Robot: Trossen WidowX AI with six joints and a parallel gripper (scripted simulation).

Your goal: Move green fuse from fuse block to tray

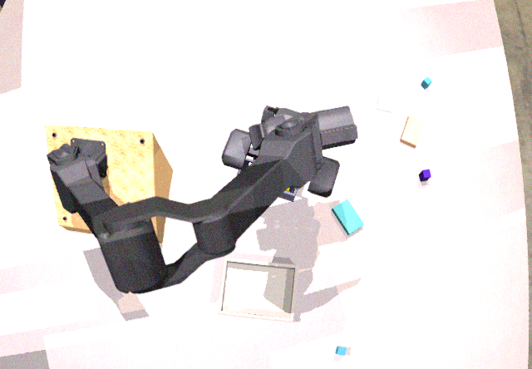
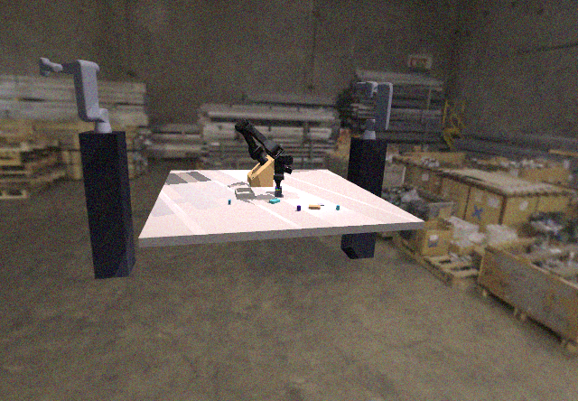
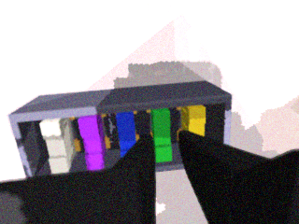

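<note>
The fuse block (image 3: 154, 94) holds a white fuse (image 3: 57, 148), a purple fuse (image 3: 92, 140), a blue fuse (image 3: 125, 128), the green fuse (image 3: 161, 126) and a yellow fuse (image 3: 196, 122). In the top view the arm covers most of the block (image 1: 288, 195). My gripper (image 3: 164, 141) is slightly open and empty, pointing down over the block. In the wrist view its fingertips appear on either side of the green fuse, which sits in its slot; their height above it is unclear. The tray (image 1: 258, 316) is empty.
The arm rises from a wooden base (image 1: 129, 159) (image 2: 263, 175). A teal block (image 1: 347, 217) (image 2: 274, 200) lies near the fuse block. An orange block (image 1: 411, 131), a purple cube (image 1: 425, 174), a teal cube (image 1: 426, 82) and a blue cube (image 1: 341, 350) lie farther out.
</note>
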